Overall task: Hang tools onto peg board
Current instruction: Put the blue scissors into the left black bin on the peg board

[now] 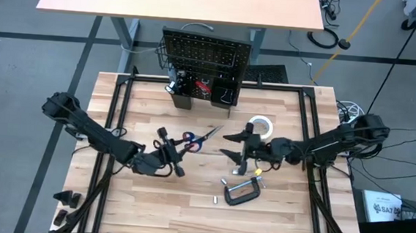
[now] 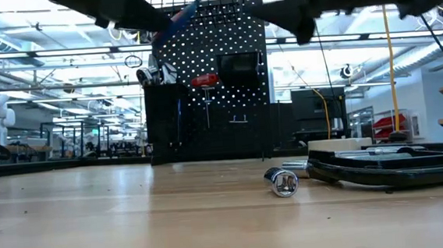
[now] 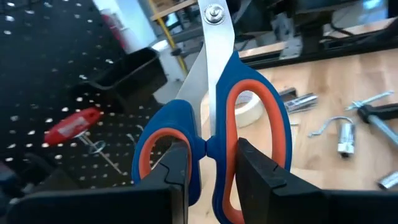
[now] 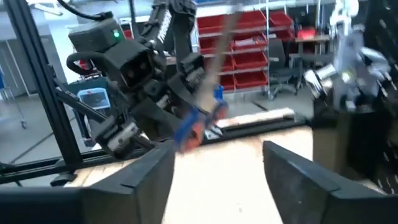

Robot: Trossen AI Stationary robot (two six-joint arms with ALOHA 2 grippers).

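The scissors (image 1: 192,139), blue handles with orange linings, hang above the table's middle with my left gripper (image 1: 167,156) shut on them; their blades (image 3: 214,56) point away from the gripper toward my right gripper. That upright black peg board stands at the far edge and carries a red screwdriver (image 3: 71,124) and other tools. My right gripper (image 1: 233,146) stands open to the right of the scissors, nothing between its fingers (image 4: 149,180), and faces my left arm. A black C-clamp (image 1: 241,191) and a white tape roll (image 1: 261,125) lie on the table. My left gripper holds the scissors by the handle end (image 3: 208,149), pinched between its two fingers, one finger (image 3: 177,165) before each handle loop. The fingers run along the scissors, coming nearly level from the table's left. The scissors are lifted clear of the table, blades closed.
A small silver socket piece (image 2: 283,182) lies near the C-clamp (image 2: 388,163) toward the near right. Black bins (image 1: 180,92) sit along the peg board's lower edge. Black frame rails (image 1: 112,117) run along both table sides. Bare wood lies at the near left.
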